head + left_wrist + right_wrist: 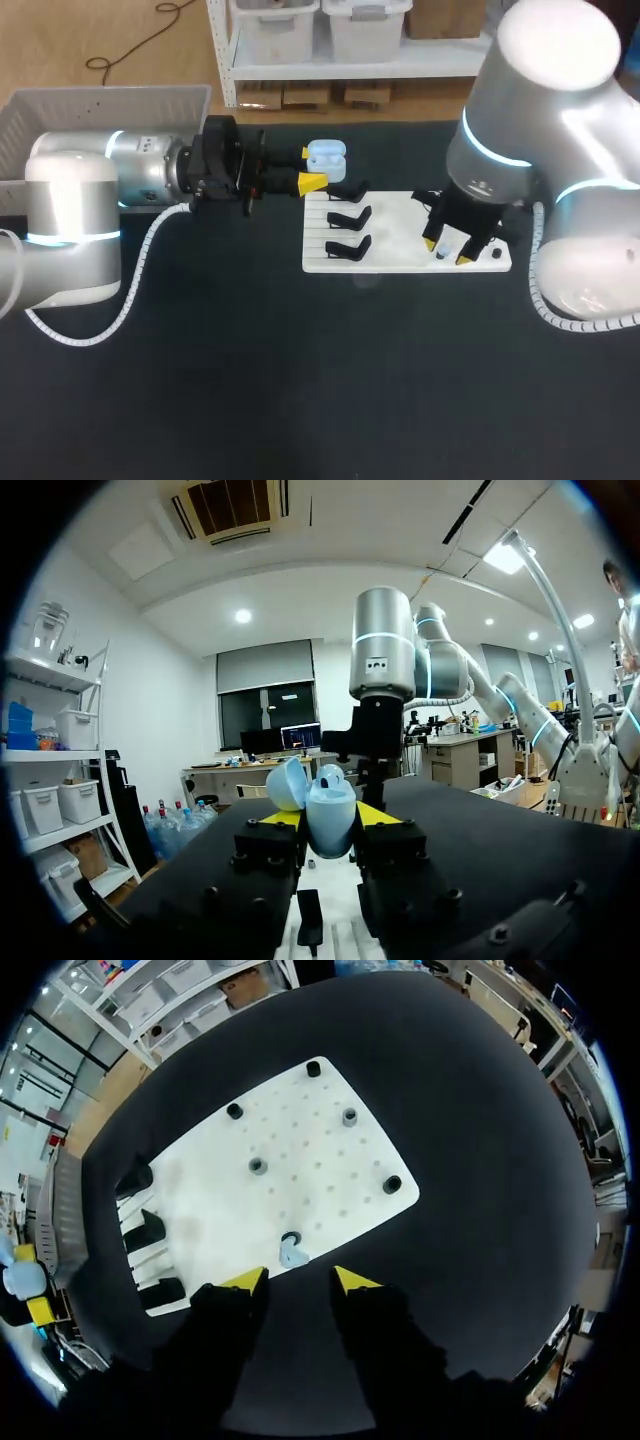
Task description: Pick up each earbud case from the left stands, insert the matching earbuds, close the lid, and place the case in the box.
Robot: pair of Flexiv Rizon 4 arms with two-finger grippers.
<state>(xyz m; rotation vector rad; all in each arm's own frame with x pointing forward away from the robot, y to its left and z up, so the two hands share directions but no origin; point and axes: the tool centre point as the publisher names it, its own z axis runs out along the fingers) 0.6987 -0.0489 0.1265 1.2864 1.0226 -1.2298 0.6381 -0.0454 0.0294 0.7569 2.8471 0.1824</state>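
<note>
Left gripper point(310, 168) clamps the open-lidded blue earbud case point(326, 155) near the black stands point(347, 216). Right gripper point(298, 1278), jaws parted and empty, hangs over the blue earbud point(292, 1253) on the white board point(330, 1160); right arm nearer.

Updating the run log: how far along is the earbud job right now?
Done: one blue earbud case is off the stands, lid open. In hand: left jaws shut on it; right jaws open above a blue earbud in its holder on the white board. Left: insert that earbud, close the lid, put the case in the box. The three visible stands are empty; I cannot see into the box.
</note>
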